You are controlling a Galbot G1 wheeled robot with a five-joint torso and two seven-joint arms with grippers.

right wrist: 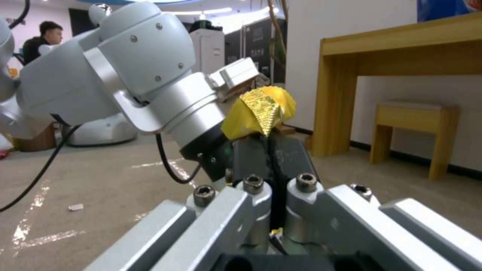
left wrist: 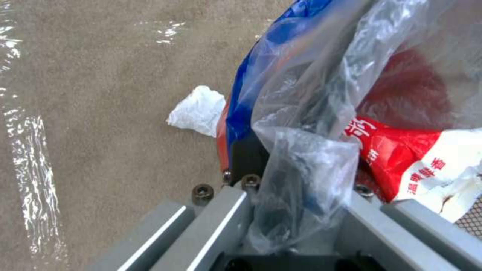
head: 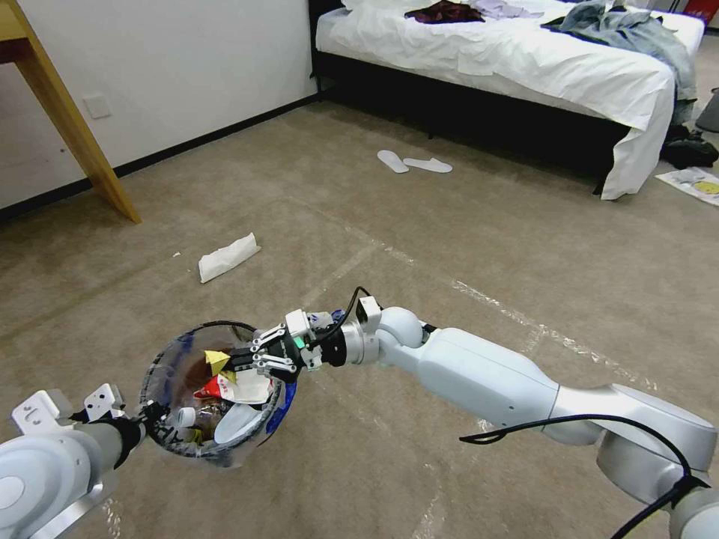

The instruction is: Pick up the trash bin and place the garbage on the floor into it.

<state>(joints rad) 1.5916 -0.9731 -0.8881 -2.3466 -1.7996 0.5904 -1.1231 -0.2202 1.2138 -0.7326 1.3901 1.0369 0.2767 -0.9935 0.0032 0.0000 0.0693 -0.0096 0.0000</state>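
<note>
The trash bin [head: 217, 324], lined with a clear bag with blue edges, hangs above the carpet at lower left. My left gripper [head: 153, 416] is shut on its rim and bag [left wrist: 296, 165]. Inside lie a red wrapper [left wrist: 401, 158], white scraps and other garbage [head: 225, 408]. My right gripper [head: 236, 363] is over the bin's opening, shut on a yellow scrap [head: 217, 361] that sticks out beyond its fingertips [right wrist: 261, 109]. A folded white tissue [head: 228, 257] lies on the carpet beyond the bin. Another crumpled white tissue [left wrist: 198, 111] lies on the floor below the bin's side.
A wooden table leg [head: 75, 127] stands at the far left by the wall. The bed [head: 509, 67] with clothes is at the back right, two white slippers [head: 413, 162] before it. A small wooden stool [right wrist: 414, 131] stands under the table. Tape lines cross the carpet.
</note>
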